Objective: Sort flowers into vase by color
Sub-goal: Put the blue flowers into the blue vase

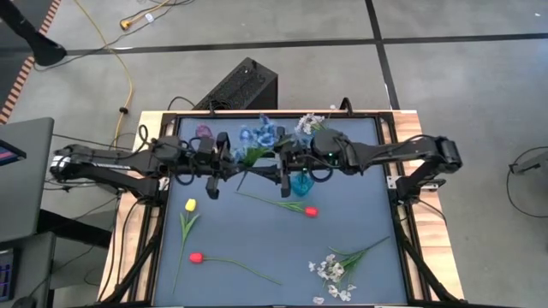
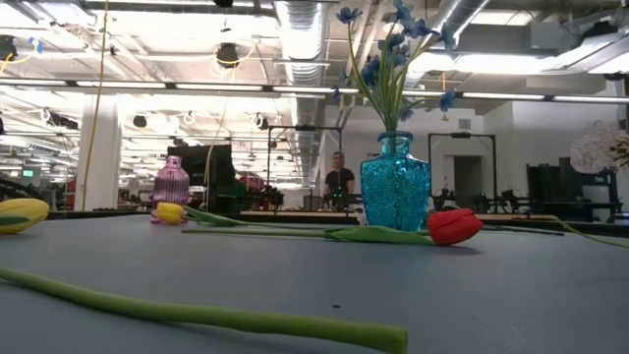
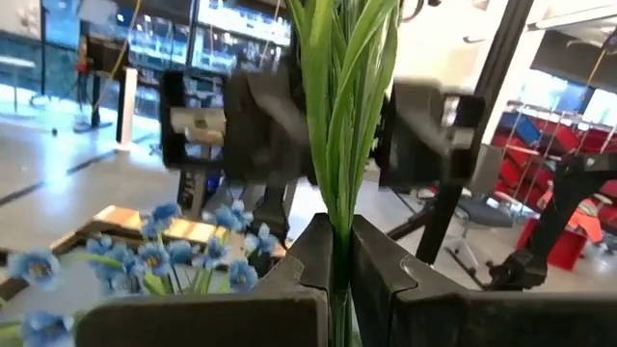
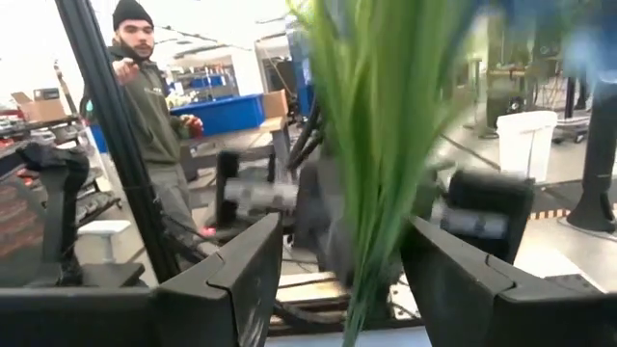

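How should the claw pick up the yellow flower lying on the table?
Grip the yellow flower on its thin green stem, a little below the bud, coming straight down from above. It lies flat on the table with open space on both sides of the stem, so the claw can straddle it crosswise.

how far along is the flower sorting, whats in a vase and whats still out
Done: blue sprigs stand in the blue vase. In hand: the left gripper is shut on a green stem bunch, with the right gripper open around it. Left on the table: two red tulips, a yellow bud and the white bunch. The pink vase looks empty.
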